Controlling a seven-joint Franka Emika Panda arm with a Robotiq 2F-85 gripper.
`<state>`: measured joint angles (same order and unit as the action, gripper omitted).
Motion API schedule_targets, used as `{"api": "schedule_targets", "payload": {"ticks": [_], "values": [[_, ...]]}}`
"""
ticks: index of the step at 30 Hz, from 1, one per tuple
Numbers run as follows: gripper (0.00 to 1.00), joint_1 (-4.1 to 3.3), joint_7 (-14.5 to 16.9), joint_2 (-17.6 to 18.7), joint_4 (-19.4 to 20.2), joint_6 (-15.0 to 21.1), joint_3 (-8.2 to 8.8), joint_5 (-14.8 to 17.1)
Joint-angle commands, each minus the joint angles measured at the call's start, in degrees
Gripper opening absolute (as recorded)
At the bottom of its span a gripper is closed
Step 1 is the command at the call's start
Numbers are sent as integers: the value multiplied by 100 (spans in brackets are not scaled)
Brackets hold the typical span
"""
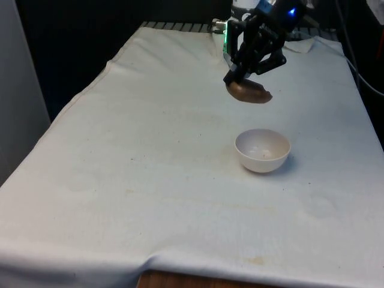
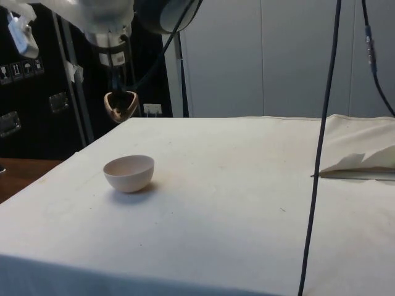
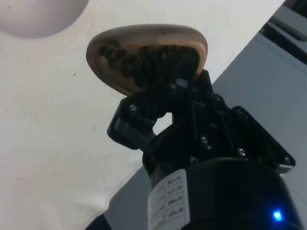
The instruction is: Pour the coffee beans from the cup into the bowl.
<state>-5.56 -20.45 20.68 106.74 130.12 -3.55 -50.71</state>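
A small brown wooden cup (image 1: pixel 249 91) hangs in the air, tilted, with my gripper (image 1: pixel 235 75) shut on its rim. It is above the table and beyond the bowl (image 1: pixel 262 150), nearer the robot. The bowl is white, upright and looks empty in the front view. From the side, the cup (image 2: pixel 121 103) sits higher than the bowl (image 2: pixel 128 172) and slightly behind it. In the wrist view, dark coffee beans (image 3: pixel 139 60) lie inside the cup (image 3: pixel 147 53), held by my gripper (image 3: pixel 165 93), and a part of the bowl (image 3: pixel 41 17) shows at the corner.
The white cloth (image 1: pixel 150 180) covers the table. A crumpled fold of cloth or paper (image 2: pixel 361 163) lies near one edge in the side view. A black cable (image 2: pixel 321 142) hangs down across the side view.
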Motion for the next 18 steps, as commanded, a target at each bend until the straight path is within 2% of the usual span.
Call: {"api": "schedule_targets", "payload": {"ticks": [1, 2, 9, 10, 11, 17, 18], "values": [[0, 0, -46, 34, -29, -46, -34, -52], [0, -57, -160, 109, -109, -166, -46, -195], [0, -46, -476, 292, -235, -441, -246, -607], [0, -6, -430, 269, -212, -395, -269, -550], [0, -46, -510, 309, -241, -470, -269, -659], [0, -40, -779, 418, -252, -607, -361, -997], [0, -6, -745, 401, -223, -573, -390, -951]]}}
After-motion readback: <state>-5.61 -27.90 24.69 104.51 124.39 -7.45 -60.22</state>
